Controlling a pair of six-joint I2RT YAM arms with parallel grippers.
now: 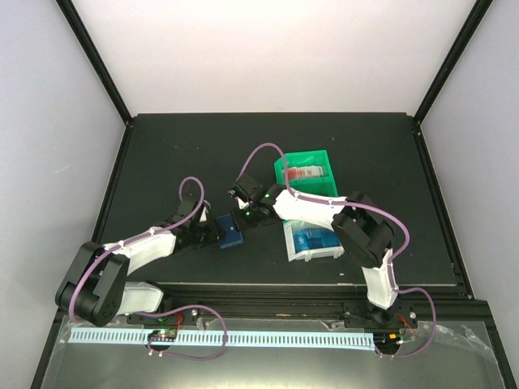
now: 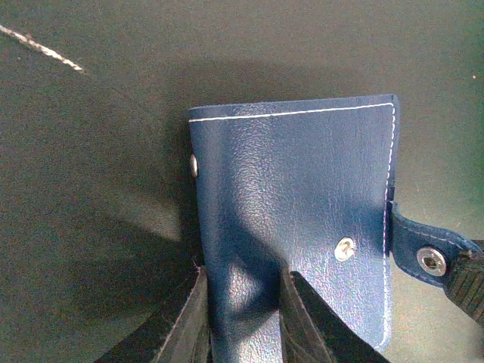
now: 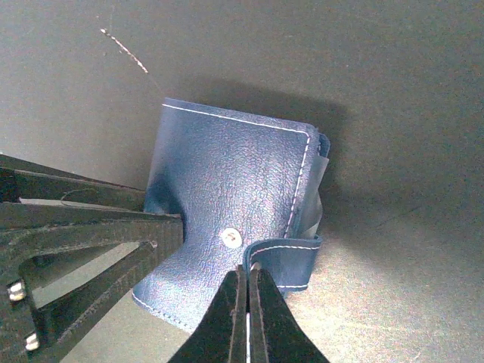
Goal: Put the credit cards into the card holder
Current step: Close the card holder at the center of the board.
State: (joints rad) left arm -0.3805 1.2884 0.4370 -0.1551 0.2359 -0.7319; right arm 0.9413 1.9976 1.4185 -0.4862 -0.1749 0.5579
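1. card holder (image 2: 295, 219): lying on the dark table (image 1: 162, 162) just ahead of the two arms, near the middle, folded but unsnapped, its bare snap stud showing.
2. left gripper (image 2: 246, 287): at the holder's left edge with its narrowly set fingers and steadying it against the table.
3. right gripper (image 3: 246, 272): fingers pressing together at the end of the clasp strap (image 3: 291, 257), apparently nipping that thin tab.
4. step in hand, as judged: opening the holder; no card is being carried.
5. next move, as judged: drawing the strap and cover back to expose the pockets while the left gripper is anchoring the body, then freeing the right side to fetch a card.
6. credit cards (image 1: 312, 240): sitting in the white bin (image 1: 289, 243), just right of the holder.
7. green bin (image 1: 280, 170): standing behind the white bin, holding red-and-white items (image 1: 308, 172).
8. obstruction: the right forearm is stretching over the gap between the bins, crowding the reach to the cards.
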